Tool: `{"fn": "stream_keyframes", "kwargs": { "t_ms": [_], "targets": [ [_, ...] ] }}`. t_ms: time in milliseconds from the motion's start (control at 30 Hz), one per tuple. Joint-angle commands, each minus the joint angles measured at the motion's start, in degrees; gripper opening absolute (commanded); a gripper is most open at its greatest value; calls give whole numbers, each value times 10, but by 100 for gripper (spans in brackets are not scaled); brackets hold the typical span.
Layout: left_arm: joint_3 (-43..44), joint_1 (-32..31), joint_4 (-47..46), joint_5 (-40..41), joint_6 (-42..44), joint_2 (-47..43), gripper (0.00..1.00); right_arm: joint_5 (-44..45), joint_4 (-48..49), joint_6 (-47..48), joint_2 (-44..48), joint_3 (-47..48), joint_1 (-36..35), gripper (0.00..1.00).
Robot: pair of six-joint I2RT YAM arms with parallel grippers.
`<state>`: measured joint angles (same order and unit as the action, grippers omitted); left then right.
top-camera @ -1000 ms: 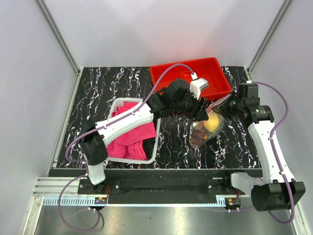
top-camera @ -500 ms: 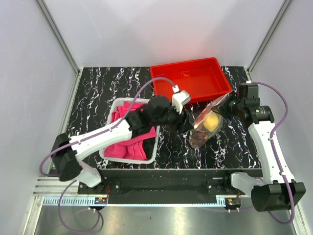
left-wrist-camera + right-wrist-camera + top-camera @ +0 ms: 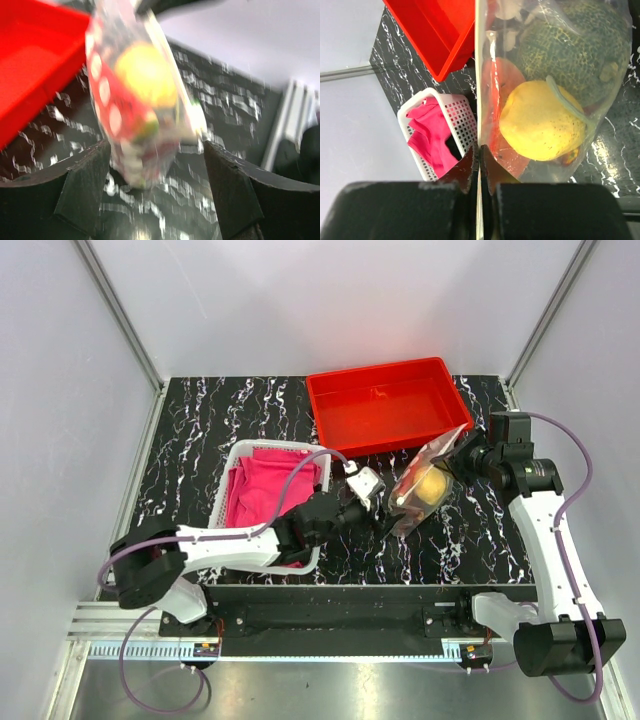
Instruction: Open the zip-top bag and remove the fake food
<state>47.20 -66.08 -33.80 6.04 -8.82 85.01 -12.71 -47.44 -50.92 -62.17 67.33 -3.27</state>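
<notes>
The zip-top bag (image 3: pixel 424 488) hangs upright over the table at centre right, held by its top edge. My right gripper (image 3: pixel 462 452) is shut on that edge; in the right wrist view its jaws (image 3: pixel 480 155) pinch the plastic. Inside the bag I see a yellow lemon (image 3: pixel 542 120), a green melon (image 3: pixel 570 45) and a red watermelon slice (image 3: pixel 502 85). My left gripper (image 3: pixel 385 515) is open and empty, well above the table just left of the bag. In the left wrist view the blurred bag (image 3: pixel 135 100) hangs just beyond the open fingers (image 3: pixel 85 185).
A red tray (image 3: pixel 385 405) stands at the back, behind the bag. A white basket (image 3: pixel 232 465) of pink cloth (image 3: pixel 270 495) sits at centre left, with the left arm lying along its near side. The basket also shows in the right wrist view (image 3: pixel 465 125).
My left arm has drawn back from the bag's top, down and toward the near left. The right gripper still holds the bag, which now hangs a little higher.
</notes>
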Motion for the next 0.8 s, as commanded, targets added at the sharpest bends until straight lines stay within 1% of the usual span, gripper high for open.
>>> {"fn": "stream_keyframes", "kwargs": {
  "t_ms": [0, 67, 100, 167, 200, 300, 333, 367, 400, 433, 500, 533, 600, 633, 700, 733, 767],
  "targets": [
    [4, -4, -199, 70, 6, 32, 77, 1, 21, -38, 23, 2, -2, 0],
    [13, -4, -209, 66, 2, 47, 73, 3, 18, -41, 24, 3, -2, 0],
    [19, -4, -210, 68, -1, 52, 69, 5, 17, -43, 25, 3, -1, 0],
    [20, -3, -219, 71, -7, 65, 59, 9, 14, -50, 26, 3, -2, 0],
    [18, -4, -227, 75, -8, 68, 53, 9, 14, -52, 26, 4, -1, 0],
    [8, -3, -246, 77, -18, 74, 54, 11, 10, -61, 29, 3, -1, 0],
    [3, -4, -250, 78, -20, 75, 60, 15, 10, -63, 31, 3, -2, 0],
    [1, -4, -254, 78, -23, 76, 64, 16, 10, -65, 32, 2, -2, 0],
    [-2, -4, -261, 78, -23, 77, 66, 18, 9, -66, 33, 0, -2, 0],
    [-4, -3, -267, 78, -23, 79, 66, 19, 9, -68, 35, -1, -2, 0],
    [-8, -4, -279, 77, -23, 80, 61, 20, 9, -69, 36, -4, -2, 0],
    [-7, -3, -279, 78, -23, 81, 52, 22, 9, -71, 38, -5, -1, 0],
    [-7, -4, -282, 74, -26, 83, 49, 24, 9, -74, 40, -9, -2, 0],
    [-8, -3, -282, 72, -27, 85, 49, 23, 9, -74, 39, -9, -2, 0],
    [-13, -3, -287, 64, -33, 86, 57, 22, 9, -75, 36, -6, -1, 0],
    [-18, -4, -288, 59, -34, 87, 63, 22, 9, -76, 36, -6, -2, 0],
    [-20, -4, -290, 57, -39, 85, 73, 22, 9, -75, 35, -4, -2, 0]
  ]
}}
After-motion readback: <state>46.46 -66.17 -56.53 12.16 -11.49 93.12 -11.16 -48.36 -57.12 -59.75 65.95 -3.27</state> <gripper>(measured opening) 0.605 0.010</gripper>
